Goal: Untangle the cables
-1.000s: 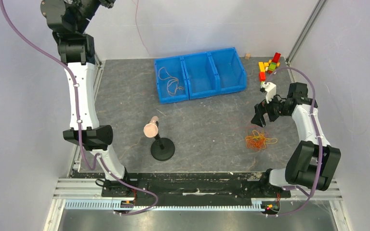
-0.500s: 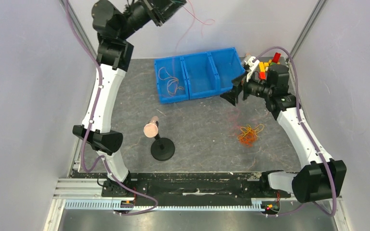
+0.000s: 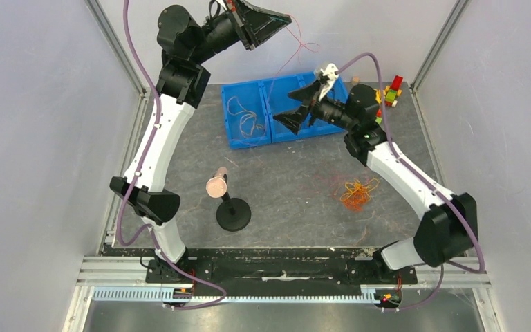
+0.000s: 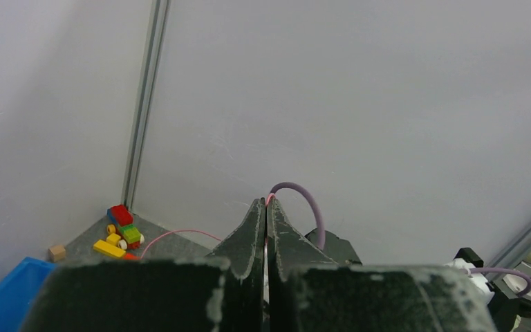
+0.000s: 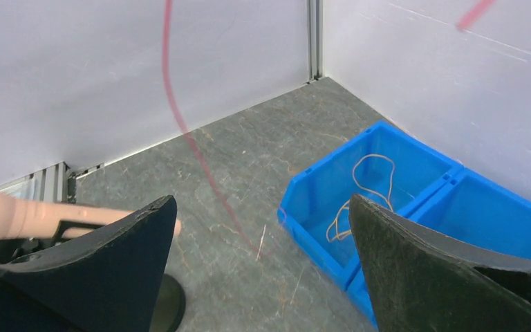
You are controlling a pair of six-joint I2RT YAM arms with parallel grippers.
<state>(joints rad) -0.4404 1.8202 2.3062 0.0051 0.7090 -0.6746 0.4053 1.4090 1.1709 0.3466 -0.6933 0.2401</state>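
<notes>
A small orange and yellow tangle of cables (image 3: 356, 194) lies on the grey table at the right. My left gripper (image 3: 285, 22) is raised high at the back, shut on a thin red-pink cable (image 3: 303, 47) that dangles from it. In the left wrist view the jaws (image 4: 267, 204) are pressed together with the pink strand (image 4: 173, 235) trailing off to the left. My right gripper (image 3: 292, 105) hovers open over the blue bins, empty. The right wrist view shows the red-pink cable (image 5: 180, 117) hanging ahead of the wide open fingers (image 5: 422, 263).
Three joined blue bins (image 3: 287, 107) stand at the back; the left one holds a loose pale orange cable (image 3: 245, 117). A black stand with a peach head (image 3: 216, 185) sits mid-table. Toy blocks (image 3: 392, 90) lie in the far right corner.
My left arm has swung right, carrying the red-pink cable high. My right arm has left the tangle and moved up and left over the bins. The tangle has shifted slightly left.
</notes>
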